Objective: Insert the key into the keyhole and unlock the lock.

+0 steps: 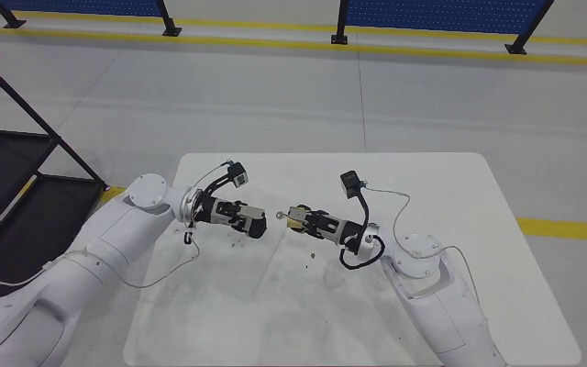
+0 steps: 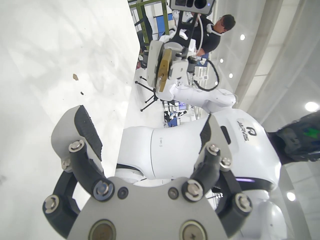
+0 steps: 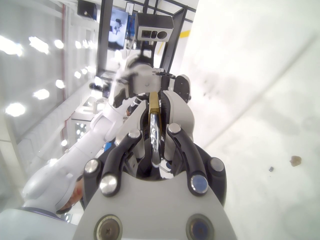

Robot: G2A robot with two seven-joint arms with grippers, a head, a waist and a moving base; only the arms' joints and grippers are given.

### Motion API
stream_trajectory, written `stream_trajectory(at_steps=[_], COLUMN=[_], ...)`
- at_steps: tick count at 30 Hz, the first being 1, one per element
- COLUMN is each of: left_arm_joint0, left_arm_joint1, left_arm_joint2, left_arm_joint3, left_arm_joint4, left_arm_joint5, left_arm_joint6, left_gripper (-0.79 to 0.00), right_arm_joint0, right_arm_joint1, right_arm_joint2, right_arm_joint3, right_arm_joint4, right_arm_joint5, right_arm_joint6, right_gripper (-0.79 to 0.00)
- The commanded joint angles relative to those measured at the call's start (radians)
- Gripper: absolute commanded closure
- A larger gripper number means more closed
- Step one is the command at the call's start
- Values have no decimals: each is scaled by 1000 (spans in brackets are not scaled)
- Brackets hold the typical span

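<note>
While raised over the table (image 1: 440, 193), clamps the brass lock (image 2: 163, 69) in the right gripper (image 3: 155, 102). Points the left gripper (image 2: 146, 122), fingers spread and empty, at the lock.

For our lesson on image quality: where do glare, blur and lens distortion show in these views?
Right wrist view: ceiling lights bloom, the lock's shackle glints, the far arm is smeared. Left wrist view: the wide lens curves the ceiling lines. Top view: even light, no glare.
</note>
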Motion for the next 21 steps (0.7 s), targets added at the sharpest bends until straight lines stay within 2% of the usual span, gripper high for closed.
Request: stream_trajectory(at_steps=[1,6,7,11,12,16,20,21], left_arm_joint0=[2,6,7,5,4,3,2,2], left_arm_joint1=[-2,-14,-18,-30,-33,-45,-56,-59], left_arm_joint2=[-10,-21,-21,-29,-32,-45,-50,-52], left_arm_joint3=[2,2,2,26,34,37,38,41], left_arm_joint4=[-27,-16,-17,-6,3,-2,15,19], left_arm_joint5=[-5,-26,-23,-24,-31,-36,-33,-33], left_arm_joint6=[-36,-40,-43,-42,-35,-30,-33,-33], left_gripper=[-785,-785,-708,-573,-483,-397,-406,-385], right_arm_joint0=[0,0,0,0,0,0,0,0], right_arm_joint1=[0,0,0,0,0,0,0,0], right_arm_joint2=[0,0,0,0,0,0,0,0], right_arm_joint3=[0,0,0,0,0,0,0,0], right_arm_joint4=[0,0,0,0,0,0,0,0], right_arm_joint5=[0,0,0,0,0,0,0,0], right_arm_joint6=[0,0,0,0,0,0,0,0], right_gripper=[0,0,0,0,0,0,0,0])
